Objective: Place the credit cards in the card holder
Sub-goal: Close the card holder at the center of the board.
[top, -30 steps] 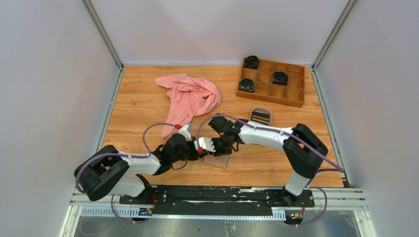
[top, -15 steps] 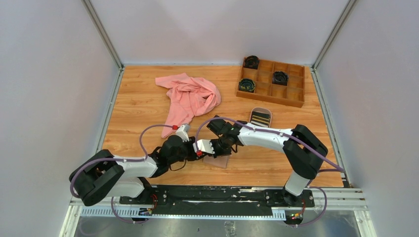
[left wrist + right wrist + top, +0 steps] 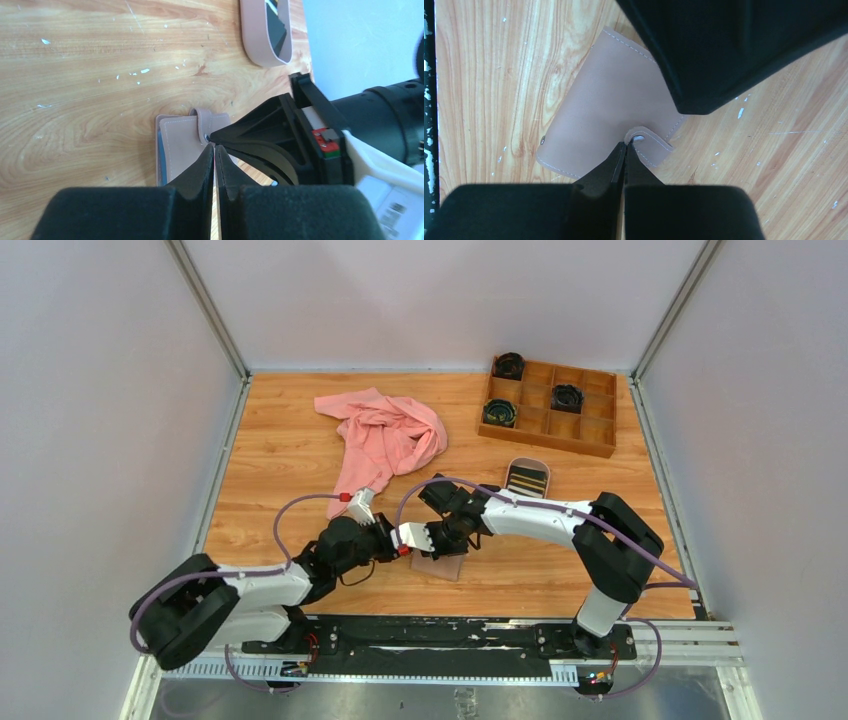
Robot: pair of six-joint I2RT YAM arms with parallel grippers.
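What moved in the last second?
Left arm swung its base link and elbow leftward, wrist drawing back slightly. Right arm barely shifted. Left gripper and right gripper are shut, the right's tips at the holder's snap tab. Holder, cloth, box unmoved.

arms (image 3: 530, 512): wht links, blk joints | cables (image 3: 290, 510): purple | red tabs (image 3: 343, 497), poss. clips
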